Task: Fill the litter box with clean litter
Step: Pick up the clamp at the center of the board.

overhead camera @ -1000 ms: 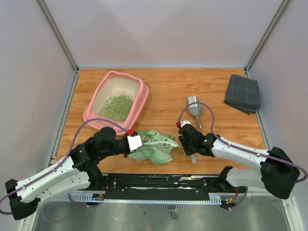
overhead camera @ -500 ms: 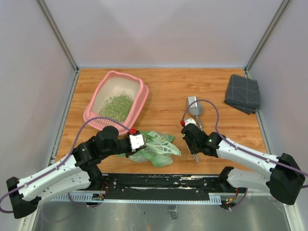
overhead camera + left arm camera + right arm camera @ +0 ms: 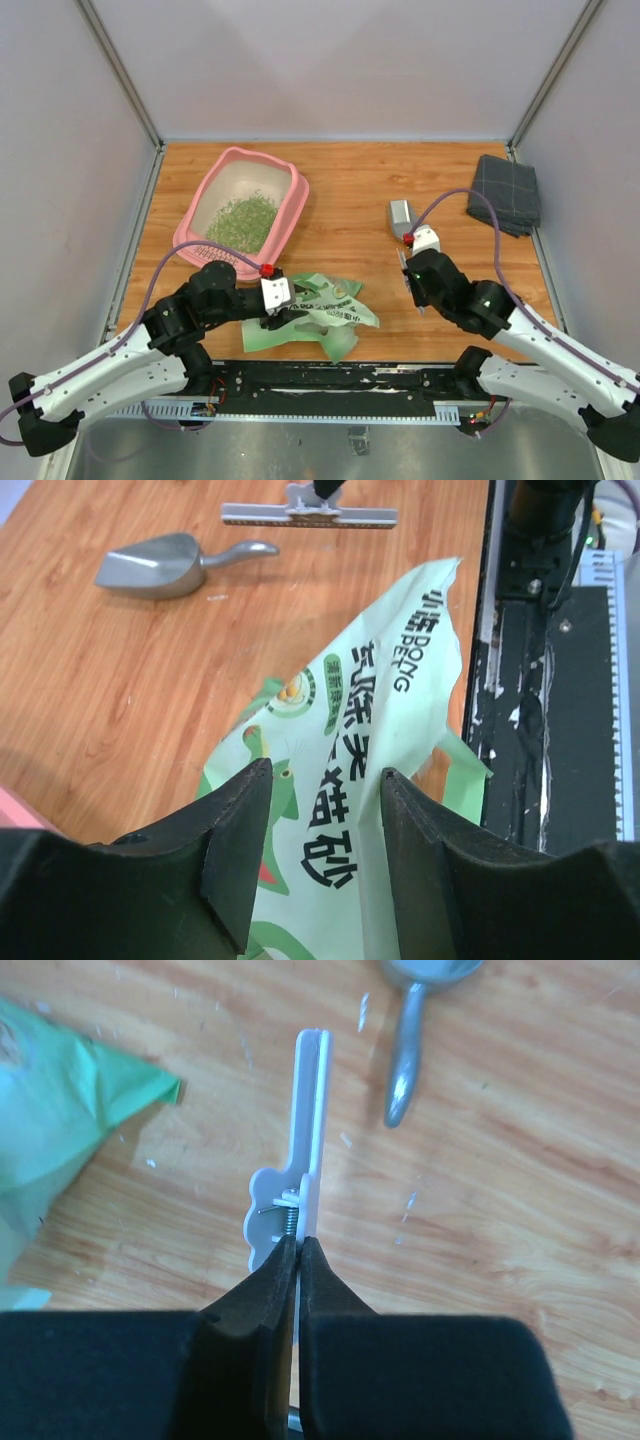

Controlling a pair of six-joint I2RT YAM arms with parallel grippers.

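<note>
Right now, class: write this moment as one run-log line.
left tool: open over bag | right tool: shut on clip | litter: in litter box | scoop: unheld

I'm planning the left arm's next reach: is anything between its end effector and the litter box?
Nothing visible does. The left end effector hangs open over the green bag, with only wooden table between it and the litter box. The bag lies on its far side.

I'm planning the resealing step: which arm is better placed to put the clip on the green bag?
Right, likely: the right gripper is shut on the white clip near the green bag; the left gripper is open over it.
</note>
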